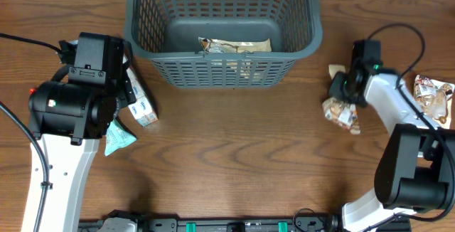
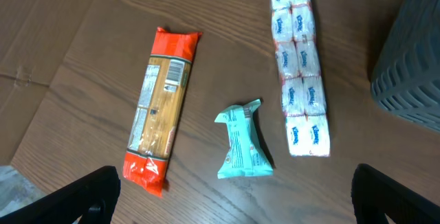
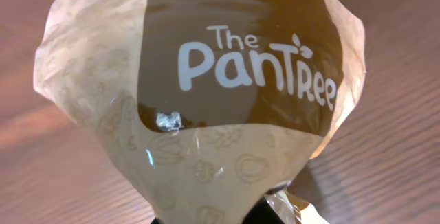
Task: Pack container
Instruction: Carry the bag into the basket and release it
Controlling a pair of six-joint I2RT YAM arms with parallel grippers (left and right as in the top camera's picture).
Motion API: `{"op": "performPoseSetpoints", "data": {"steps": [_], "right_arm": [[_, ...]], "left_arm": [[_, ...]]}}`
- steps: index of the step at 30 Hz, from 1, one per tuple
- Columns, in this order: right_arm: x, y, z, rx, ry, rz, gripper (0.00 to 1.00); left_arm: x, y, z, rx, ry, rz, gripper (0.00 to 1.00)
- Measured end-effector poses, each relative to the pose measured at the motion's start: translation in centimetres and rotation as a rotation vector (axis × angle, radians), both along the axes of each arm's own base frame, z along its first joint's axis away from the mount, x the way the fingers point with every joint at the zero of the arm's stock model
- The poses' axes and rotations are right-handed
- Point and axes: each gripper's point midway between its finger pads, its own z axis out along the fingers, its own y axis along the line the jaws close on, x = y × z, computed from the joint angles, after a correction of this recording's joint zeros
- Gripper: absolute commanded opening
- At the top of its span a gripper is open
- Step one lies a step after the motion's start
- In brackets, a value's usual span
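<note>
Basket point(image 1: 142, 33) upright at top middle of the table point(image 1: 234, 154), long side facing the arms. Inner bag point(image 1: 234, 45) lies flat on its floor, against the front wall.

Right gripper point(image 1: 341, 90) clenched on the PanTree bag point(image 3: 206, 80), pinching it around its middle. This bag is right of the basket, well apart from it, sticking out on both sides of the fingers. Can't tell if it's off the table. It fills the right wrist view, wood behind it. Spare bag point(image 1: 434, 97) sits at the far right edge, beside the right arm.

Left gripper point(image 2: 234, 183) released, fingers point(image 2: 89, 196) spread wide, nothing between them, hovering left of the basket. Below it, all lying flat:
- pasta pack point(image 2: 161, 110), red ends, furthest from the basket
- teal packet point(image 2: 240, 141), between the other two, just beside the tissue strip, not touching
- tissue strip point(image 2: 299, 66), nearest the basket corner, apart from it
</note>
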Motion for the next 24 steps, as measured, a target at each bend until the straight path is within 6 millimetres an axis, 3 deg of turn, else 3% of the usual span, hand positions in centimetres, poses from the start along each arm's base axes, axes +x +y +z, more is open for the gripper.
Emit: {"op": "performPoseSetpoints", "data": {"steps": [5, 9, 12, 15, 17, 20, 24], "right_arm": [[5.4, -0.5, 8.9, -0.043, -0.168, 0.071, 0.01], [8.9, -0.8, 19.6, -0.110, -0.374, 0.131, 0.01], [10.0, 0.4, 28.0, -0.183, -0.543, 0.270, 0.01], [8.9, 5.0, 34.6, -0.268, -0.671, 0.558, 0.01], [7.6, 9.2, 37.3, -0.332, -0.736, 0.786, 0.01], [5.6, 15.8, 39.0, -0.407, -0.816, 1.120, 0.01], [5.3, 21.8, 38.7, -0.486, -0.890, 1.395, 0.01]], "left_arm": [[0.0, 0.0, 0.0, 0.000, 0.001, 0.000, 0.96], [0.0, 0.0, 0.0, 0.000, 0.001, 0.000, 0.96], [0.0, 0.0, 0.0, 0.000, 0.001, 0.000, 0.96], [0.0, 0.0, 0.0, 0.000, 0.001, 0.000, 0.96], [0.0, 0.0, 0.0, 0.000, 0.001, 0.000, 0.96], [0.0, 0.0, 0.0, 0.000, 0.000, 0.000, 0.96], [0.0, 0.0, 0.0, 0.000, 0.001, 0.000, 0.96]]}}
